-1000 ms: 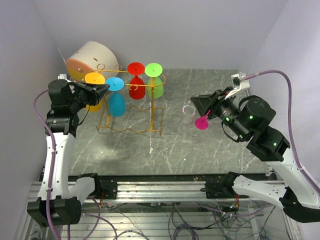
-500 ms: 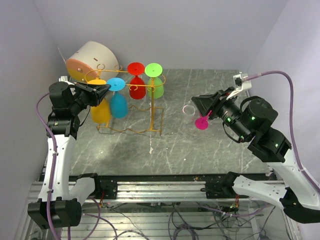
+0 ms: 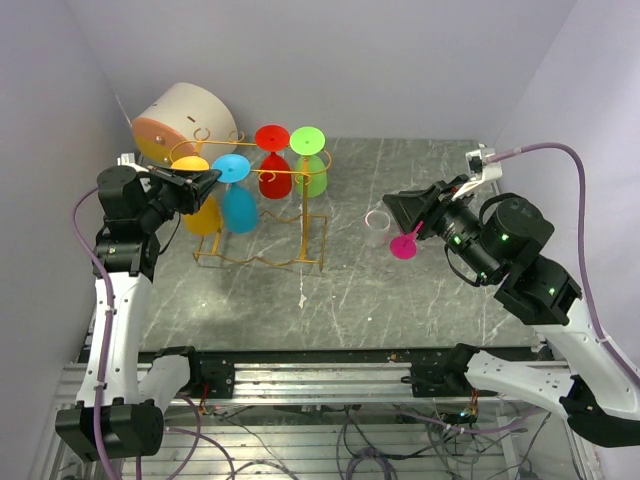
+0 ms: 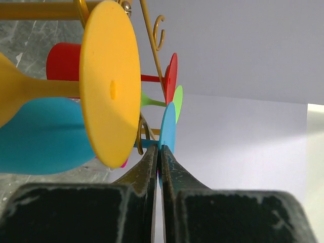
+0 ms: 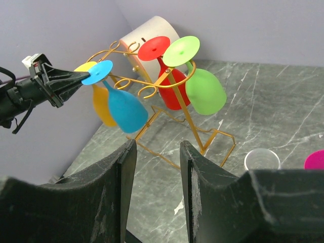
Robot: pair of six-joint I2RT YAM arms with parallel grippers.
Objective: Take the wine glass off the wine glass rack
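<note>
— From overhead, where is the glass?
— The blue wine glass hangs bowl-down on the wine glass rack, thin gold wire with a looped top rail, far left on the grey veined table. My left gripper meets its foot.
— Left wrist?
— My jaws pinch the thin edge of its flat, matte, round foot.
— Right wrist?
— My right gripper stands spread, well apart from the rack.

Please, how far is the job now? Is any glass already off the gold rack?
Done: possibly one; a pink glass foot shows apart from the wine glass rack. In hand: the left end effector is shut on the blue wine glass at its foot, which hangs on the rail; the right end effector is open. Left: pull blue free; the yellow glass, red glass and green glass hang too.
</note>
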